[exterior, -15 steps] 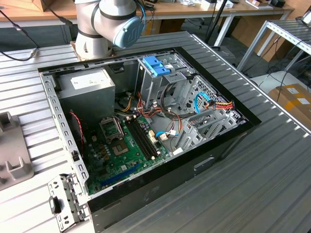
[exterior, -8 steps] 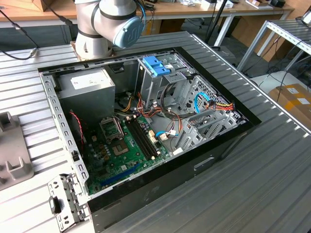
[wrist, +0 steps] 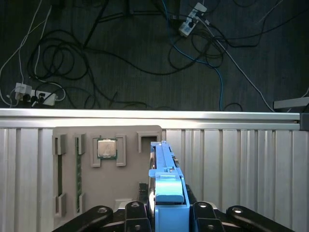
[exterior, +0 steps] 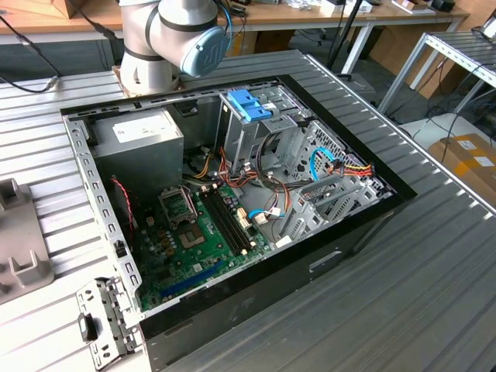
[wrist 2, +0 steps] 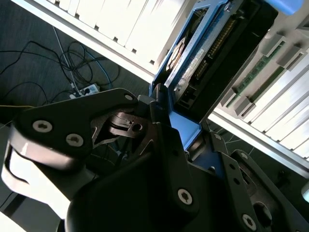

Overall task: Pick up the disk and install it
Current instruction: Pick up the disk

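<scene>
One arm (exterior: 170, 35); one gripper (wrist: 166, 215); one disk (wrist: 166, 186); one open case (exterior: 271, 298) in the exterior view; inside it, one power supply (exterior: 139, 139), one motherboard (exterior: 198, 240) and one blue bracket (exterior: 249, 105); one loose metal plate (exterior: 105, 318) just beside the case's corner; one grey tray (wrist: 130, 179) in the first wrist view, bearing one processor (wrist: 106, 148) and two memory sticks (wrist: 78, 169); the cables (wrist: 72, 58) on the floor are too tangled to count.
</scene>
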Robot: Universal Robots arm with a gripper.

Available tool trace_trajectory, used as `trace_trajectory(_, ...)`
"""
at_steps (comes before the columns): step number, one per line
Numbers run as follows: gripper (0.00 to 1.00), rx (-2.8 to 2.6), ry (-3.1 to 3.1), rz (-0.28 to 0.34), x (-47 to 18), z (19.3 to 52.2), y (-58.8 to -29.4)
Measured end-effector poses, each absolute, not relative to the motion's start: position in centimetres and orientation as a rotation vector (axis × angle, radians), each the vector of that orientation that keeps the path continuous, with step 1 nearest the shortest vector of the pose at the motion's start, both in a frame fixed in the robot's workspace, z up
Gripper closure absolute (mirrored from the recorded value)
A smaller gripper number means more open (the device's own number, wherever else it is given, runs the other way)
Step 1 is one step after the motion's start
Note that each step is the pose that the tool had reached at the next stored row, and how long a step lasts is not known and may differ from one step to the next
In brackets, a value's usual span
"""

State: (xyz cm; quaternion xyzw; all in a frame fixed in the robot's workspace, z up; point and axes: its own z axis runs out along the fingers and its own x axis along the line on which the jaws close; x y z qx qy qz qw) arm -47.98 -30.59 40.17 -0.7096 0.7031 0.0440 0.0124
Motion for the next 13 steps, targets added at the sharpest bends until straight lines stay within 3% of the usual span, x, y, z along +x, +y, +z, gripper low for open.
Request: trace_trajectory(13,0.63,-2.212,2.191,0.137,-48.0,41.4,-30.6)
